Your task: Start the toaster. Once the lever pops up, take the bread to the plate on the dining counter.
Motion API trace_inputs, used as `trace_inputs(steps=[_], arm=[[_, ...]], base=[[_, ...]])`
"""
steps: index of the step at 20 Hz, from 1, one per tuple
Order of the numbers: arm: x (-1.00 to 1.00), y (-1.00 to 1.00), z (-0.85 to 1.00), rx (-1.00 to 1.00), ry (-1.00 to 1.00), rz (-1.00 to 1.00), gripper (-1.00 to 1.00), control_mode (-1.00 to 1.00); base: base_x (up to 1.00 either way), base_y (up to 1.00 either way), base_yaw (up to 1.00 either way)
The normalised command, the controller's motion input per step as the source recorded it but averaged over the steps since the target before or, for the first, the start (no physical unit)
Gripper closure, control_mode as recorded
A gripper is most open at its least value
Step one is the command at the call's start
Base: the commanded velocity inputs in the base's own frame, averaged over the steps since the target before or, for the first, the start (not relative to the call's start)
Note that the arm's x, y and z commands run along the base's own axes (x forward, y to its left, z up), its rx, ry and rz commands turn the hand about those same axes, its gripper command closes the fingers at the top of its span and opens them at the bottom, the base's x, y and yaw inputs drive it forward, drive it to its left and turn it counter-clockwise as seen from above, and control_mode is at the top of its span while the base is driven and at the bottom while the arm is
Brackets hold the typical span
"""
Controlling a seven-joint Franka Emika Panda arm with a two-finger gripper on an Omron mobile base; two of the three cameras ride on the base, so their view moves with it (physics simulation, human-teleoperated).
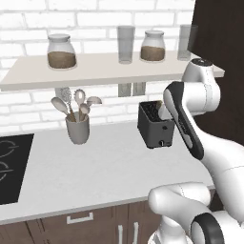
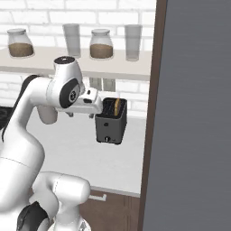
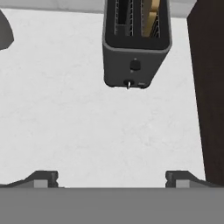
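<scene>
The black toaster [image 1: 153, 127] [image 2: 110, 126] [image 3: 135, 57] stands on the pale worktop near the back wall. A tan slice of bread [image 3: 151, 17] [image 2: 117, 107] stands upright in its right-hand slot. A small knob sits low and a short lever higher up on the toaster's front face. My gripper [image 3: 111, 179] hangs above the worktop in front of the toaster, apart from it. It is open wide, with nothing between its fingertips [image 3: 43, 178]. In the left base view my forearm covers the toaster's right side. The plate and the dining counter are out of view.
A grey utensil cup [image 1: 77, 127] with spoons stands left of the toaster, and a black hob [image 1: 12, 167] lies at the far left. A shelf [image 1: 95, 71] above carries jars and glasses. A tall dark cabinet side [image 3: 210, 87] [image 2: 194, 113] rises close on the toaster's right.
</scene>
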Motion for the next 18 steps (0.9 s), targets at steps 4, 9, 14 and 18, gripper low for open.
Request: trace_inputs(steps=[4, 9, 14, 18], arm=[[-0.01, -0.46, -0.23, 0.0, 0.0, 0.0, -1.0, -1.0], [0.06, -0.24, -0.28, 0.0, 0.0, 0.0, 1.0, -1.0], [0.11, -0.07, -0.24, 0.0, 0.0, 0.0, 1.0, -1.0], [0.0, 0.0, -0.21, 0.0, 0.0, 0.0, 1.0, -1.0]], base=[[0.0, 0.0, 0.0], [0.0, 0.0, 0.0], [0.0, 0.0, 0.0], [0.0, 0.0, 0.0]])
